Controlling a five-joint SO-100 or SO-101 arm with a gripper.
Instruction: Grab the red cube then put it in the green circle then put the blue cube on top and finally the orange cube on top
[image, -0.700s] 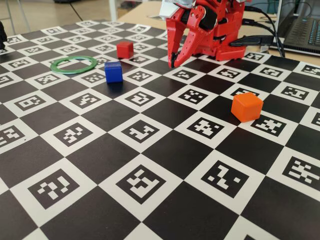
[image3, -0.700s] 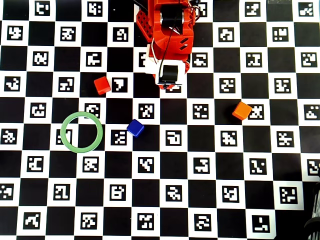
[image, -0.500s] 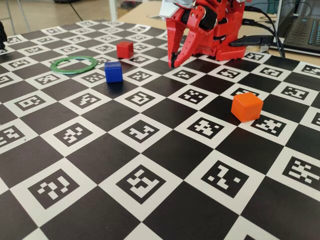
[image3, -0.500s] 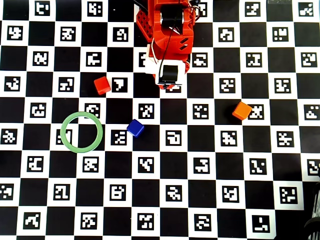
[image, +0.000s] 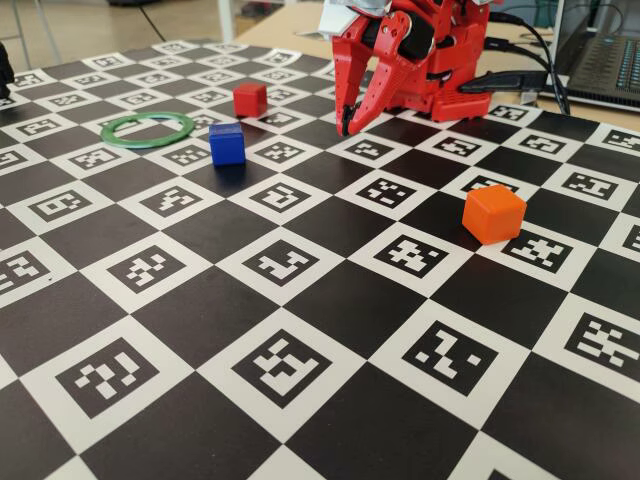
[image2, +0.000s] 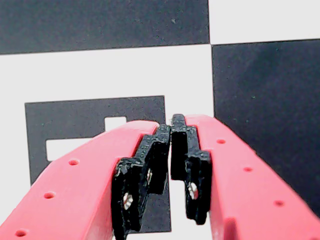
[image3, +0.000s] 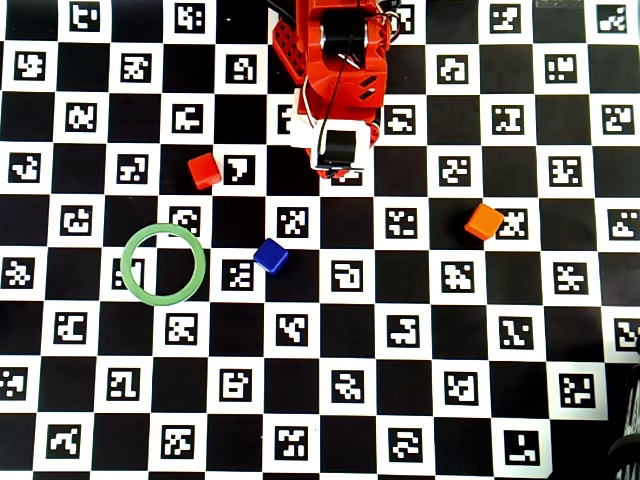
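This looks like a robotics lab or a maker's work room. The bench (image: 290, 25) of pale wood carries a large printed calibration board (image: 300, 300) of black squares and white squares with coded markers, the kind used for camera tracking, and a red arm (image: 420, 50) of printed plastic parts stands at its far edge. Behind it, in the fixed view, lie black cables (image: 530, 45) and an open laptop (image: 605, 65).

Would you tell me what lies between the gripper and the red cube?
Nothing: the overhead view shows only bare checkered mat between the gripper and the red cube.
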